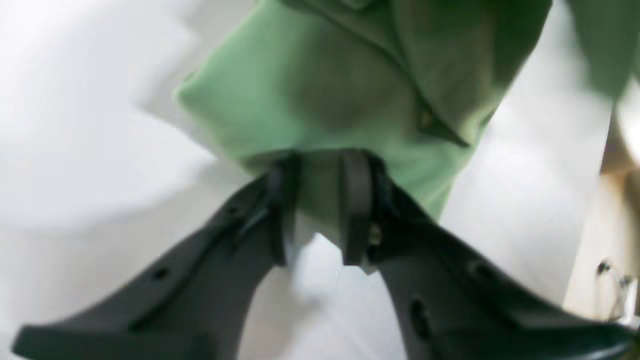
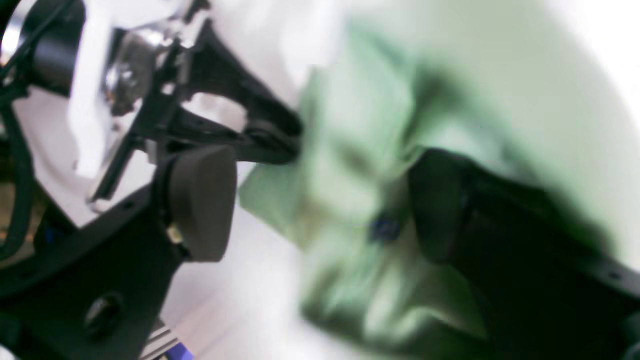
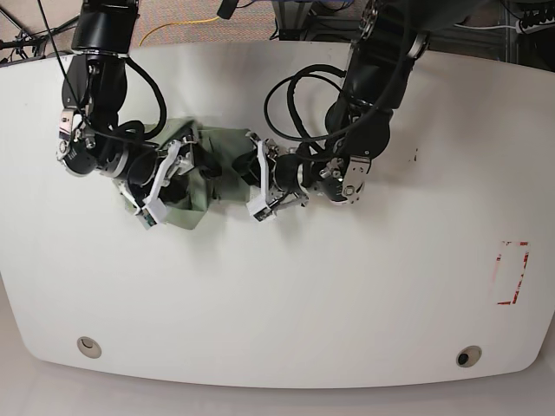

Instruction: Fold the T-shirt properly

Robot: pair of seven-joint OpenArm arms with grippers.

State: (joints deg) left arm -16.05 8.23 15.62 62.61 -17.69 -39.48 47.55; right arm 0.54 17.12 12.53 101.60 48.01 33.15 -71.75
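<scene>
The sage-green T-shirt point(image 3: 212, 165) lies bunched in a crumpled heap on the white table point(image 3: 347, 286), between the two arms. In the left wrist view my left gripper point(image 1: 320, 210) has its dark fingers point(image 1: 356, 200) close together with a fold of the T-shirt point(image 1: 310, 90) pinched between them. My right gripper point(image 2: 320, 205) stands wide open, its fingers point(image 2: 200, 200) on either side of the blurred T-shirt point(image 2: 350, 165), gripping nothing. In the base view the right gripper point(image 3: 166, 180) sits at the heap's left edge and the left gripper point(image 3: 260, 184) at its right edge.
A red dashed rectangle point(image 3: 512, 273) is marked on the table at the far right. Black cables point(image 3: 295, 95) loop beside the arm on the right of the base view. Two round fittings point(image 3: 87, 347) sit near the table's front edge.
</scene>
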